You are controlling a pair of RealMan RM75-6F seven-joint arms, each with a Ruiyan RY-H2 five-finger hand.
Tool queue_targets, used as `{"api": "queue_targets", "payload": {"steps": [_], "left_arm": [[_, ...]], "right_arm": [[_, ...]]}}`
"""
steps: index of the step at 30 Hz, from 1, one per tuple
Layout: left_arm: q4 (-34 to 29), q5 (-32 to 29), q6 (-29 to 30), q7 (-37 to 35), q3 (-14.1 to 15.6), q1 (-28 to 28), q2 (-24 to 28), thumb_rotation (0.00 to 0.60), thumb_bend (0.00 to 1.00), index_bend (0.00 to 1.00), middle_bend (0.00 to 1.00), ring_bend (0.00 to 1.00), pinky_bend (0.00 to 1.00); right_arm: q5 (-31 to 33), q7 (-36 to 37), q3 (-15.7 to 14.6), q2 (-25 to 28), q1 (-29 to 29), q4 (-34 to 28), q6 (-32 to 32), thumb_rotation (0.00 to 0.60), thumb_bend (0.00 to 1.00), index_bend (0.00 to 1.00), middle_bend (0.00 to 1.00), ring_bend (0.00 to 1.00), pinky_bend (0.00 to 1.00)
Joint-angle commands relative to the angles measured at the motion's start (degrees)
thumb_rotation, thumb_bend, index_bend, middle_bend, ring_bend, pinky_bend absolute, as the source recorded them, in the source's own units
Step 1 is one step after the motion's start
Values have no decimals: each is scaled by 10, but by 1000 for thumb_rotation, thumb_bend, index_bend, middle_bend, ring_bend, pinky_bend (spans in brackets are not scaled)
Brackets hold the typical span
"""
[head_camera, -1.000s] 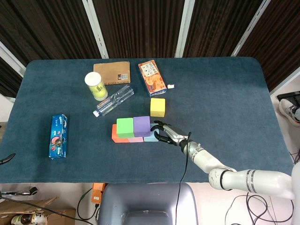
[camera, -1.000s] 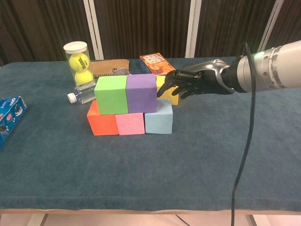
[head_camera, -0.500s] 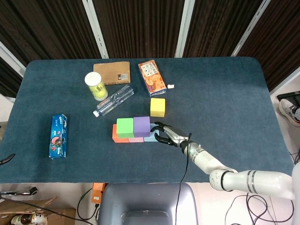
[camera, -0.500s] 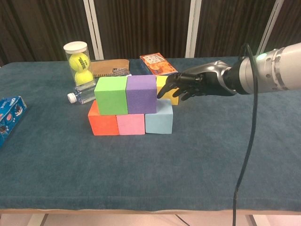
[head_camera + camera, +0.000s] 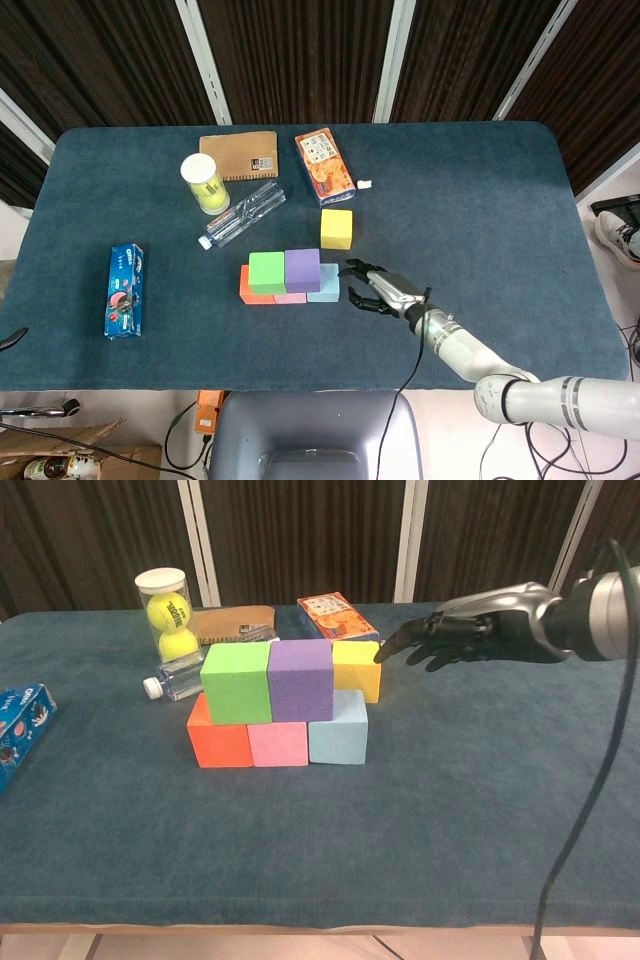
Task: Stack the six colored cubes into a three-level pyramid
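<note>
Three cubes form a row on the table: orange, pink and light blue. A green cube and a purple cube sit on top of that row. The yellow cube stands alone on the cloth just behind the stack. My right hand hovers to the right of the stack, fingers spread and holding nothing; it appears as the right hand in the head view, a short gap from the light blue cube. My left hand is out of sight but for a fingertip at the left edge of the head view.
Behind the cubes lie a clear water bottle, a tennis ball tube, a brown notebook and an orange snack box. A blue snack box lies at the left. A black cable hangs from my right arm.
My right hand has drawn back to the right, away from the purple and light blue cubes it was close against. The cubes have not moved.
</note>
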Motion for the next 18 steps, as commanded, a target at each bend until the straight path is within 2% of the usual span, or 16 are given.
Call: {"api": "queue_targets", "payload": {"steps": [1,4,9,13,18], "left_arm": [[2,-3,-1,-2,-1,2,2,467,40,212,182,64,51],[4,-5,-4,0,-1,1,1,467,40,212,182,63,51],[11,-13,-12,0,-3,0,-2,464,40,211,182,63,51],[15,-17,-18,1,-3,0,-3,464,40,211,183,63,51],[20,-19,-20,-2,-4,1,-4,468,40,212,182,64,51]], "right_arm": [[-42,-8,-5,35,-37,-15,54,131,446,170,0,0,0],[-42,-19,-4,44,-47,2,79,193,399,169,0,0,0],[17,-63,4,22,-29,71,94,293,346,165,0,0,0],[83,-140,0,-25,12,150,96,351,306,166,0,0,0],[178,-253,-13,-103,71,253,95,380,267,166,0,0,0]]}}
